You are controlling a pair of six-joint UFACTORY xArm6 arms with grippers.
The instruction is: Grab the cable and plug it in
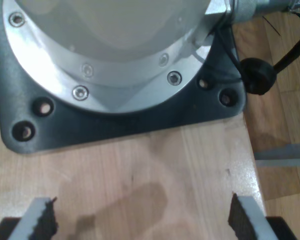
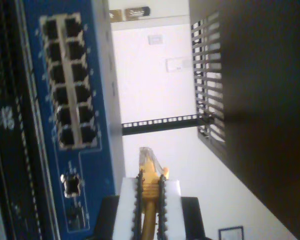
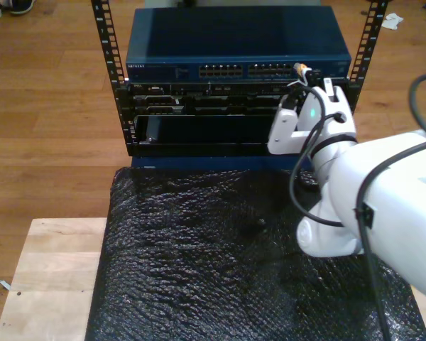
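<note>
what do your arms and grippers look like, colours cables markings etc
My second arm is glossy white with rounded joints, a small green light near the wrist and black cables looping alongside. My second gripper has pale flat fingers with black toothed pads. My first gripper has the same light fingers with black serrated pads.

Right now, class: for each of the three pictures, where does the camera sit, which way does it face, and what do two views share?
First wrist view: on my first gripper, facing a wooden table and an arm's base plate.
Second wrist view: on my second gripper, facing the blue network switch.
Exterior view: high, facing the rack; a white arm shows.
Shared: the cable, switch.
</note>
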